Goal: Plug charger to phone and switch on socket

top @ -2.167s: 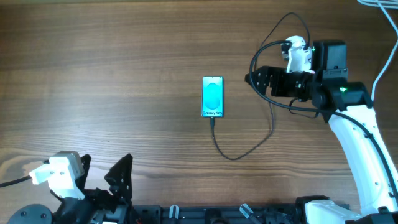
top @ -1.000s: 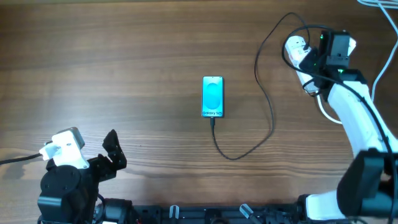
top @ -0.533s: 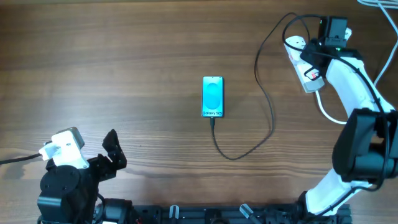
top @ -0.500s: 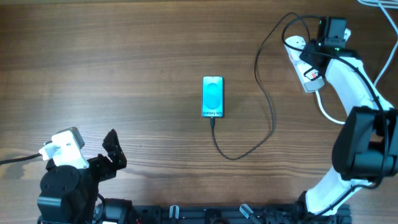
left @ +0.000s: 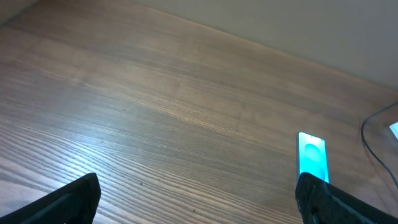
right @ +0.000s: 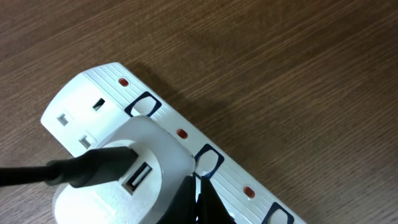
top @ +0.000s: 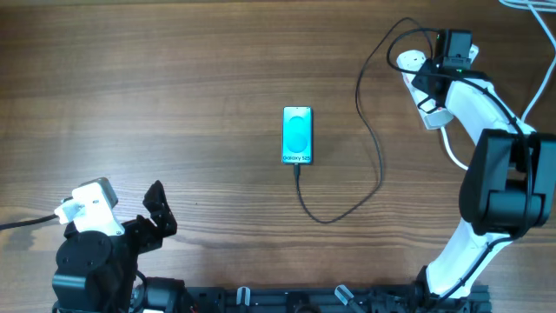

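Wood tabletop all round. My right gripper, pinched shut and empty, has the socket's switch just ahead of its tip; the strip runs diagonally across the jaws. My left gripper gapes empty, far off. The phone lies well aside, charger seemingly in.

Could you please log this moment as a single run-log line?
right gripper: shut, tips at switch on white power strip | thin black charger cable: reaches teal-screened phone | left gripper: open, empty

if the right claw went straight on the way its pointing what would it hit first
Most likely a switch on the socket, just ahead of the shut right claw and beside the white adapter; the gap between them is hard to judge.
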You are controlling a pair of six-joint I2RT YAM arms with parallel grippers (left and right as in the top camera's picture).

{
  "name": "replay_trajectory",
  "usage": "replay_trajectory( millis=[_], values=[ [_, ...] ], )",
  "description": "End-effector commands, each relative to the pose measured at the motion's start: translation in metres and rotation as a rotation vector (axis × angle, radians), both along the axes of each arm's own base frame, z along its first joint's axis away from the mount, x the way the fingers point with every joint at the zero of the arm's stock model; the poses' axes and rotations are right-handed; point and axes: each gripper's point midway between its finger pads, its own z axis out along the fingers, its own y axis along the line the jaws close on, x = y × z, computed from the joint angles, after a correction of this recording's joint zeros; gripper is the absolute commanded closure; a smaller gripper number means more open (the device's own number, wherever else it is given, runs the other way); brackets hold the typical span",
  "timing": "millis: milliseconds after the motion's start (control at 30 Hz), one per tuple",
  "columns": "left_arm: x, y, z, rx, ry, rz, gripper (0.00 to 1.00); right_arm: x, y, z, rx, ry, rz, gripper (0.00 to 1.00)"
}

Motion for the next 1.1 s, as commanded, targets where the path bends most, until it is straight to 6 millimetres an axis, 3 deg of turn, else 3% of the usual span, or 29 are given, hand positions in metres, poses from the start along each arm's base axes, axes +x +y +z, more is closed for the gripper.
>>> replay_trajectory(
  millis=[0,167,367,600,933,1067],
  values=[
    [0.000,0.002,-0.001,0.000,-0.002,0.016,0.00,0.005,-0.009,-0.002,-0.029,0.001,0.002,0.95],
    [0.000,0.002,-0.001,0.000,-0.002,0.016,0.00,0.006,-0.011,-0.005,-0.040,-0.001,-0.002,0.95],
    [0.000,0.002,-0.001,0.000,-0.002,0.016,0.00,0.004,-0.010,-0.022,-0.045,0.040,0.020,0.95],
    [0.000,0.002,-0.001,0.000,-0.002,0.016,0.00,0.006,-0.007,-0.023,-0.028,0.034,0.032,0.95],
    [0.000,0.002,-0.001,0.000,-0.002,0.016,0.00,0.022,-0.014,0.004,-0.076,-0.002,0.033,0.95],
    [0.000,0.002,-0.001,0.000,-0.002,0.016,0.00,0.021,-0.014,0.003,-0.074,0.005,0.032,0.95]
  ],
)
